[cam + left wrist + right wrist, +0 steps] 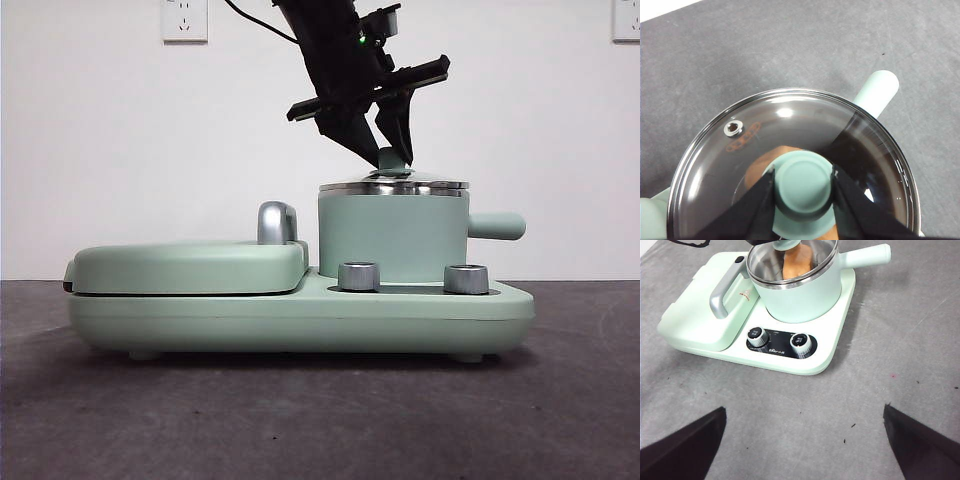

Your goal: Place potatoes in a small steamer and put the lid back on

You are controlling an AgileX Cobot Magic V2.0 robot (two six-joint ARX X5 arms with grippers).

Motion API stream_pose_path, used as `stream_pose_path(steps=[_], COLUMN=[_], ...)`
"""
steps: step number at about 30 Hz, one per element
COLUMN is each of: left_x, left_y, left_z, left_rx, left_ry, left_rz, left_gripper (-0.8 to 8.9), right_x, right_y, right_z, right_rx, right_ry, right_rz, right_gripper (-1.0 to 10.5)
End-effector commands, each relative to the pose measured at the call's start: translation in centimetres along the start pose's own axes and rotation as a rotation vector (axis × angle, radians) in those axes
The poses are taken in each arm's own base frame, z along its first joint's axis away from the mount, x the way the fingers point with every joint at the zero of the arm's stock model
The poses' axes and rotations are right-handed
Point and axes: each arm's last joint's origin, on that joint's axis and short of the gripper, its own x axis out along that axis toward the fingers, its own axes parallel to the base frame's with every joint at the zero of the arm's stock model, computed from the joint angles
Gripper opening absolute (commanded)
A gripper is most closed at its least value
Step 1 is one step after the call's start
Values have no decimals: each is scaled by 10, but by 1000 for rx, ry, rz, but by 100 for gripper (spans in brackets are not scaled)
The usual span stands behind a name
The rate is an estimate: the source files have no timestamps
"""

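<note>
The mint-green steamer stands on the right half of the cooker base. The clear glass lid rests on its steel rim. My left gripper comes down from above, its jaws closed on both sides of the lid's green knob. Through the glass the orange-brown potato lies inside the pot. The right wrist view also shows the steamer and the potato. My right gripper is open and empty, above the table in front of the cooker.
The mint-green cooker base carries two steel dials at its front. A flat green griddle cover with a chrome handle fills its left half. The steamer's side handle sticks out to the right. The table is grey.
</note>
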Motion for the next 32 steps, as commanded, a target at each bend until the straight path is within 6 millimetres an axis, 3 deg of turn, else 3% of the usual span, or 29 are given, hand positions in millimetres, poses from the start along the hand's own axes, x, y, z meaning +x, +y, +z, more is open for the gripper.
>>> stream_pose_path(steps=[1,18,26,32], left_x=[2,-7,-7,10], left_y=[-5,-8,-9,-13], left_z=[3,9,16,6], left_rx=[-5,3,-4,0], left_ry=[-12,11,-56,-12], left_rz=[23,31,23,20], left_gripper=[17,18,17,17], right_x=[-2,-2,-2,-2], right_y=[1,2,2,2], right_z=[2,4,4,4], right_rx=[6,5,4,4], right_ry=[-15,-35,-34,-35], right_rz=[7,14,17,16], right_gripper=[487,487,487,487])
